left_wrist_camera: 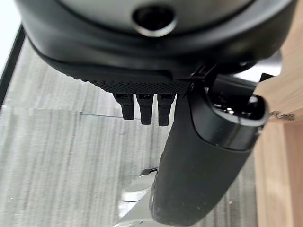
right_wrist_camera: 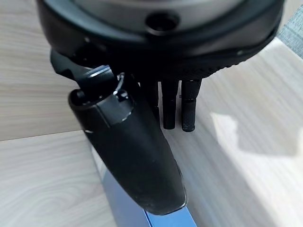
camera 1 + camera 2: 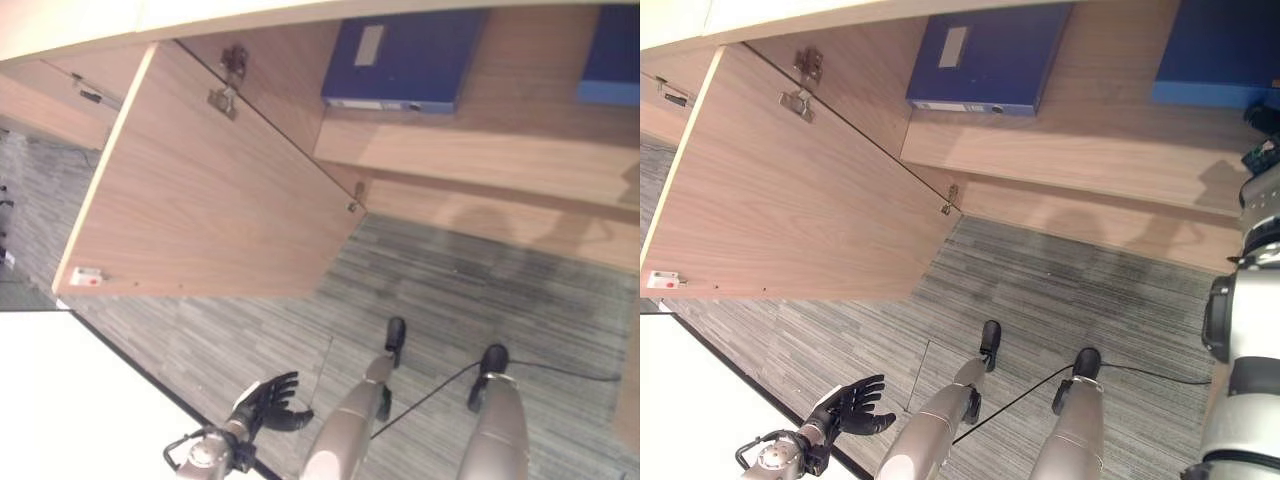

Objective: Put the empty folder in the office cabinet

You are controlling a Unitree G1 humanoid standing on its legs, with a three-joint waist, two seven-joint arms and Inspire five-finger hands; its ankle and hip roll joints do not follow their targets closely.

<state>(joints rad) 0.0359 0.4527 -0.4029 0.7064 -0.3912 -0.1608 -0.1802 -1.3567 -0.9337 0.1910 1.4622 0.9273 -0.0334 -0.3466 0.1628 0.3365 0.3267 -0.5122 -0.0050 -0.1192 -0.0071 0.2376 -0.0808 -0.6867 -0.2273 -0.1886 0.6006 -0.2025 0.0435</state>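
Fingers of the left hand [image 3: 268, 401] are hanging straight and spread at the lower left of the frame, holding nothing and touching nothing, above the grey carpet [image 3: 470, 300]. In its wrist view the fingers [image 1: 145, 108] are pointing down at that carpet with the thumb [image 1: 203, 161] standing out beside them.

The right hand [image 2: 142, 151] is lying relaxed over the shelf [image 2: 246, 109] in its wrist view, fingers [image 2: 182, 106] straight, thumb lying across the blue folder's [image 2: 137, 208] edge; whether it is touching the folder I cannot tell. In the right eye view that folder [image 3: 1220, 50] is lying on the shelf at the upper right, just above the right arm.

Another blue folder [image 3: 405, 60] is lying on the same shelf at upper centre. The cabinet door [image 3: 210, 200] is standing wide open at the left.
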